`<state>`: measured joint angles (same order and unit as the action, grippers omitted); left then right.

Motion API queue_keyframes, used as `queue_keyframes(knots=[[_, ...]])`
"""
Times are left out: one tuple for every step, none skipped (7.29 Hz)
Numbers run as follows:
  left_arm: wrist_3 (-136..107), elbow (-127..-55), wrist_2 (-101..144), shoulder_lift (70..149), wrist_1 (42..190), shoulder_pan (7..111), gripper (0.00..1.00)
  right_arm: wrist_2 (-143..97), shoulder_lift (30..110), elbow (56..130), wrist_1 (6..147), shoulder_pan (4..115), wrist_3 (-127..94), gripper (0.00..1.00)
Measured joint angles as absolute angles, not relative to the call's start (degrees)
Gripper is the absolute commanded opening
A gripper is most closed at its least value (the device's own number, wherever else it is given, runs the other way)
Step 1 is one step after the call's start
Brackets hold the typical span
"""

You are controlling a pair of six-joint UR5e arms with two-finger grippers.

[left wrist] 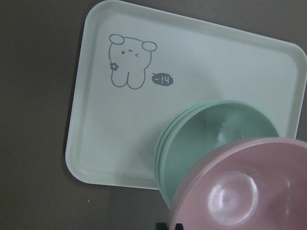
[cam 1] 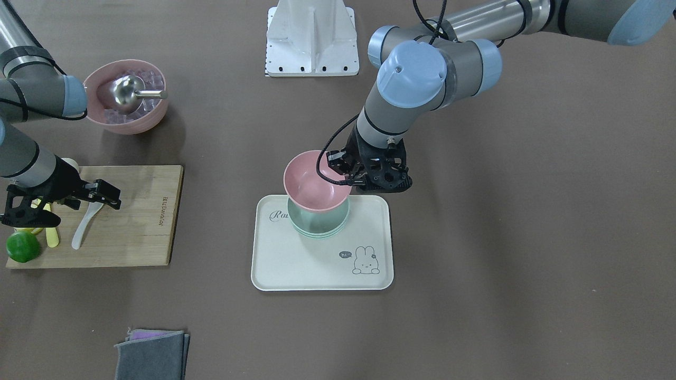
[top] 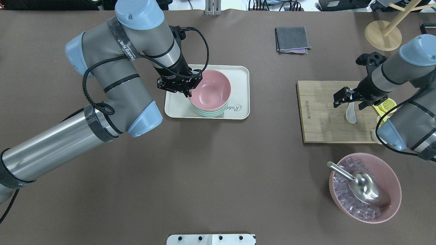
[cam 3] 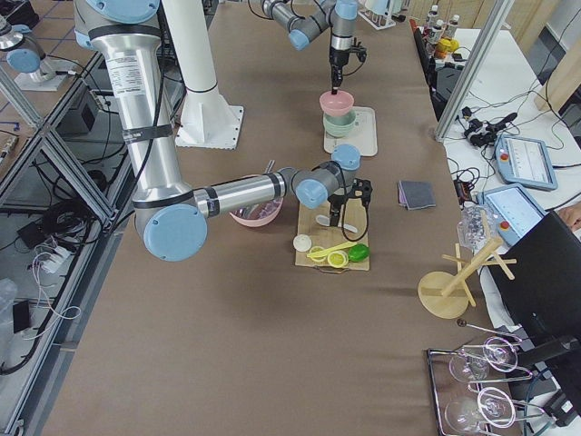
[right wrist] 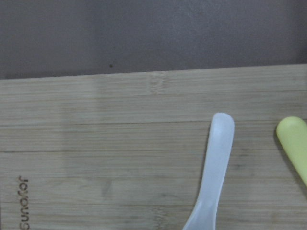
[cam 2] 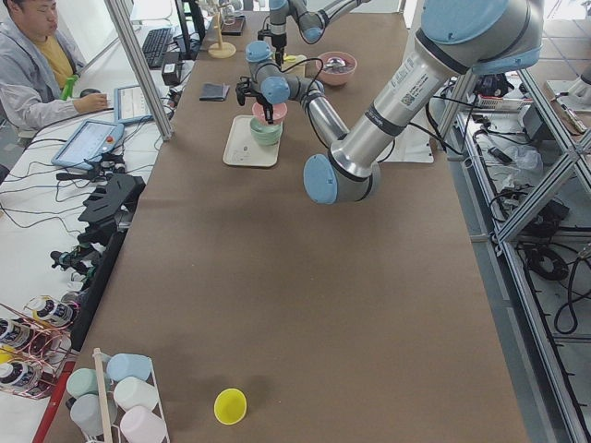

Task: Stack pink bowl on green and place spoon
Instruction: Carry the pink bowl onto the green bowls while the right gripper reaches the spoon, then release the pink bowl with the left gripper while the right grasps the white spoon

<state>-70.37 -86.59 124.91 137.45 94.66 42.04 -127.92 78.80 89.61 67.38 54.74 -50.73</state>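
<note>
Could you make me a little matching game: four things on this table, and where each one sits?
Things:
1. empty pink bowl
2. white spoon
3. metal scoop
4. grey cloth

Places:
A. on the wooden board
B. straight on the table
C. in the bowl of ice
D. over the green bowls

Pairs: 1-D, 2-A, 3-C, 4-B.

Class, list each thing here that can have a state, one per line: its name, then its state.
pink bowl: gripped at its rim, over the green bowls, not seated.
green bowls: stacked upright on the tray.
white spoon: lying on the cutting board, ungrasped.
left gripper: shut on the pink bowl's rim.
right gripper: open, above the white spoon.
ice bowl: filled with ice, metal scoop in it.
</note>
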Motion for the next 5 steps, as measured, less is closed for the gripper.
queue_keyframes(knots=[[-70.5,-85.6,124.6,137.6,96.2,42.0,0.0,-127.4,79.0,89.6,67.6,54.7,-50.9,0.85],[-70.5,-85.0,124.0,137.7,97.4,42.0,0.0,-126.8,79.3,89.4,67.8,54.6,-50.9,0.73],[-70.5,-84.4,123.5,137.8,98.6,42.0,0.84,-126.5,79.4,89.1,68.0,54.6,-50.9,0.49],[-70.4,-83.5,123.0,137.8,100.8,42.0,0.97,-126.3,79.4,88.7,68.1,54.6,-51.1,0.0],[-70.3,-82.8,122.1,137.8,103.0,42.1,0.98,-126.2,79.4,88.4,68.1,54.6,-51.3,0.0]])
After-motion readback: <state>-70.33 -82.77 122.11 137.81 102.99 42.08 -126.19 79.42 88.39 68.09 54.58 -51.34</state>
